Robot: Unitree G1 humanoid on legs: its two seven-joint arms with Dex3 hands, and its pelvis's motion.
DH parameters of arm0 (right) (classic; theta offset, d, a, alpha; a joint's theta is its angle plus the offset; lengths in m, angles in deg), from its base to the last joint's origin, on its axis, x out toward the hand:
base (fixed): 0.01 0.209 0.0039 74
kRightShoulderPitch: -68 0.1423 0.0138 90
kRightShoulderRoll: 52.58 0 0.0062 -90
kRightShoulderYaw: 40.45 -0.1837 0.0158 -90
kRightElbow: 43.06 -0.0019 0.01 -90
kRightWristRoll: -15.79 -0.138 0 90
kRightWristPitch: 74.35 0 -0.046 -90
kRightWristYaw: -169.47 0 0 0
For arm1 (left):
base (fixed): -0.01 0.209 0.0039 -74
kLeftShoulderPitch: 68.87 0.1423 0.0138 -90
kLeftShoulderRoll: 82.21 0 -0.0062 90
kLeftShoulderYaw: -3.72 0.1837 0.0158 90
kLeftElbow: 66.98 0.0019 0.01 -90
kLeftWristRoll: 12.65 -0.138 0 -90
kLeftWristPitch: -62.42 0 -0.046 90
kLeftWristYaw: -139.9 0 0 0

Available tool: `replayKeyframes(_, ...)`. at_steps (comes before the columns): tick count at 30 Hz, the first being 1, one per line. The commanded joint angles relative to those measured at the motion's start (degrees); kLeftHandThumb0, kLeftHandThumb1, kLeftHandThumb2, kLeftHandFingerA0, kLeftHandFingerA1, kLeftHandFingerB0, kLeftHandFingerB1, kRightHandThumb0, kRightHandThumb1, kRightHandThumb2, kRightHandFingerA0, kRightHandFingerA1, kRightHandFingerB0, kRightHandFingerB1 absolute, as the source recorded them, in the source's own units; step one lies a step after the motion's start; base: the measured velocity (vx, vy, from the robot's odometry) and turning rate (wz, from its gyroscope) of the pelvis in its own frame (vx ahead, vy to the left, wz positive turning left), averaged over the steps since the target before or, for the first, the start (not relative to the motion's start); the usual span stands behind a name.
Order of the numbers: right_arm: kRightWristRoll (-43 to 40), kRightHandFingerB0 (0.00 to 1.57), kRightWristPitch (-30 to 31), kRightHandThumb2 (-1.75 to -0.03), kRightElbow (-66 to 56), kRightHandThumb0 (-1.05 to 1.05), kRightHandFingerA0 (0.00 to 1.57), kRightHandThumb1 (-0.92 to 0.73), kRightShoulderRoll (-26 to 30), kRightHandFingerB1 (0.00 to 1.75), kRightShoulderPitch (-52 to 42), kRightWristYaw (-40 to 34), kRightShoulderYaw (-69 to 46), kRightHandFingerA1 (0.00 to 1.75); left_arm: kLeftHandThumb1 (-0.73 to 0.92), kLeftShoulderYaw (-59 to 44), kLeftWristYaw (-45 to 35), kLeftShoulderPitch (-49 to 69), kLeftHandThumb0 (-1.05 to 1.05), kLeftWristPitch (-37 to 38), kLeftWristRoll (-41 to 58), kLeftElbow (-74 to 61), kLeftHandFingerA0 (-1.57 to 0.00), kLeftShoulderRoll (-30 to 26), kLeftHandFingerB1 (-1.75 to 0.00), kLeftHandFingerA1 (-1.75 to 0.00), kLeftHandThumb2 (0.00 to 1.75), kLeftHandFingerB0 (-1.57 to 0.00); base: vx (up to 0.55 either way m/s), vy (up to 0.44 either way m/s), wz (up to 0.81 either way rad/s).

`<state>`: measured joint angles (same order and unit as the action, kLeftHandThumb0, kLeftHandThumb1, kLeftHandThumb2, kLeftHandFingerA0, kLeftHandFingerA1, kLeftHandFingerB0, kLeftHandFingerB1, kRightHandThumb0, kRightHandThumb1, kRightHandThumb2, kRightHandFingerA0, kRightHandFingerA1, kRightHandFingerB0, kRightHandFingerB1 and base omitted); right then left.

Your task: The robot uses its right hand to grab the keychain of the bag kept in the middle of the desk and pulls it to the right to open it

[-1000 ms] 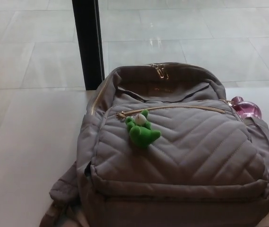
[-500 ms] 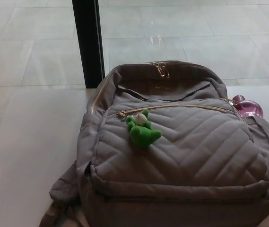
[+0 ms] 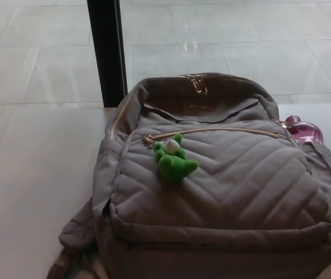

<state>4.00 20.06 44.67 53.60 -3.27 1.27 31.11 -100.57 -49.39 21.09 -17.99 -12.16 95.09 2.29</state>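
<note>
Neither hand of the robot shows anywhere in the head view, so whether the right hand is released, clenched or grasping something cannot be told, and the keychain has no hand near it to be placed against. A grey quilted bag [image 3: 217, 192] lies flat on the pale desk [image 3: 31, 192], filling the middle and lower right of the view. On its front pocket rests the keychain [image 3: 174, 158], a small green plush figure with a white face, attached at the left end of the gold zipper [image 3: 212, 131] (which runs from about 9 o'clock to 3 o'clock across the pocket's top and looks closed). Beyond the bag's right shoulder, at about 2 o'clock from the keychain, a pink bottle [image 3: 303, 130] peeks out. A black post [image 3: 106, 52] stands behind the desk at about 11 o'clock.
</note>
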Motion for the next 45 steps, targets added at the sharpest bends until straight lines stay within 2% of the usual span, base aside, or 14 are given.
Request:
replayKeyframes(1, -0.3, 0.29, 19.7, -0.72, -20.7, -0.95, 0.28, -0.56, -2.6, 0.38, 14.8, 5.6, 20.6, 0.63, 0.72, -0.4, -3.0, 0.7, -0.62, 1.1, 1.4, -0.2, -0.53, -0.2, -0.34, -0.46, 0.61, -0.37, 0.0, 0.0, 0.0)
replayKeyframes(5, 3.8, 0.27, 22.9, -0.62, -21.8, -0.9, 0.35, -0.71, -3.5, 0.37, 18.2, 6.2, 26.9, 0.96, 0.73, -0.2, -3.5, 0.7, -0.61, 1.0, 1.2, -0.2, -0.54, -0.3, -0.33, -0.45, 0.62, -0.36, 0.0, 0.0, 0.0)
replayKeyframes(20, 13.8, 0.43, 22.3, -0.63, -19.2, -0.83, 0.5, -0.67, -1.9, 0.38, 21.4, 6.5, 37.9, 0.67, 0.59, 1.5, -1.9, 0.2, -0.65, 1.3, 0.2, 0.1, -0.5, -0.5, -0.48, -0.58, 0.92, -0.32, 0.0, 0.0, 0.0)
replayKeyframes(21, 15.2, 0.37, 21.6, -0.99, -19.0, -0.85, 0.49, -0.59, -1.4, 0.5, 21.7, 6.7, 38.9, 0.7, 0.73, 1.7, -1.9, 0.1, -0.62, 1.4, 0.0, 0.2, -0.56, -0.6, -0.34, -0.44, 0.62, -0.37, 0.0, 0.0, 0.0)
replayKeyframes(22, 16.0, 0.42, 21.4, -0.64, -18.9, -0.86, 0.51, -0.69, -1.3, 0.41, 21.9, 6.7, 39.6, 0.67, 0.73, 1.7, -2.0, 0.0, -0.62, 1.4, 0.1, 0.1, -0.59, -0.7, -0.34, -0.45, 0.63, -0.37, 0.0, 0.0, 0.0)
replayKeyframes(24, 18.0, 0.39, 20.6, -1.01, -19.0, -0.83, 0.51, -0.58, -0.8, 0.52, 21.9, 6.7, 40.7, 0.71, 0.59, 1.7, -1.9, -0.2, -0.65, 0.8, 0.2, -0.2, -0.51, -0.8, -0.48, -0.58, 0.93, -0.33, 0.0, 0.0, 0.0)
replayKeyframes(25, 18.2, 0.45, 20.6, -0.63, -19.1, -0.87, 0.53, -0.76, -0.8, 0.41, 21.9, 6.8, 40.9, 0.68, 0.74, 1.8, -2.1, -0.2, -0.62, 1.0, 0.1, -0.3, -0.58, -0.9, -0.34, -0.46, 0.62, -0.38, 0.0, 0.0, 0.0)
replayKeyframes(26, 19.0, 0.41, 20.7, -1.03, -19.2, -0.84, 0.52, -0.59, -0.6, 0.52, 21.9, 7.0, 41.4, 0.7, 0.59, 1.7, -2.5, -0.1, -0.65, 1.2, 0.3, -0.4, -0.5, -0.9, -0.48, -0.59, 0.93, -0.32, 0.0, 0.0, 0.0)
replayKeyframes(29, 21.8, 0.4, 20.8, -1.06, -20.0, -0.89, 0.56, -0.65, -0.3, 0.48, 22.2, 7.5, 43.2, 0.69, 0.61, 1.4, -2.2, -0.2, -0.66, 1.3, 0.6, 0.0, -0.49, -0.7, -0.47, -0.58, 0.92, -0.31, 0.0, 0.0, 0.0)
replayKeyframes(30, 22.5, 0.5, 20.6, -0.63, -20.1, -0.83, 0.59, -0.76, -0.7, 0.38, 22.0, 7.0, 43.4, 0.64, 0.72, 0.4, -2.7, -0.5, -0.59, 0.6, 1.7, 0.1, -0.55, -0.6, -0.34, -0.48, 0.62, -0.38, 0.0, 0.0, 0.0)
replayKeyframes(34, 25.8, 0.4, 18.9, -1.03, -19.4, -0.79, 0.56, -0.59, -1.2, 0.52, 21.7, 6.8, 45.5, 0.73, 0.74, 1.0, -3.0, -0.2, -0.61, 0.9, 1.0, -0.1, -0.53, -0.7, -0.33, -0.46, 0.62, -0.36, 0.0, 0.0, 0.0)
replayKeyframes(37, 27.3, 0.49, 18.3, -0.64, -19.0, -0.82, 0.58, -0.76, -1.5, 0.4, 21.0, 6.7, 46.1, 0.61, 0.74, 1.4, -3.4, 0.3, -0.63, 1.7, 0.7, -0.6, -0.55, -0.8, -0.34, -0.46, 0.62, -0.38, 0.0, 0.0, 0.0)
replayKeyframes(42, 29.7, 0.43, 17.4, -1.02, -17.5, -0.78, 0.55, -0.59, -2.1, 0.54, 19.4, 6.4, 47.1, 0.7, 0.72, 1.1, -3.0, 0.0, -0.61, 0.8, 1.1, -0.6, -0.57, -0.8, -0.34, -0.47, 0.62, -0.38, 0.0, 0.0, 0.0)
replayKeyframes(45, 30.8, 0.48, 15.2, -0.64, -16.8, -0.83, 0.59, -0.77, -3.0, 0.48, 18.4, 5.7, 47.0, 0.72, 0.59, 0.7, -3.2, -0.4, -0.64, 0.7, 1.4, 0.0, -0.5, -0.6, -0.47, -0.58, 0.91, -0.29, 0.0, 0.0, 0.0)
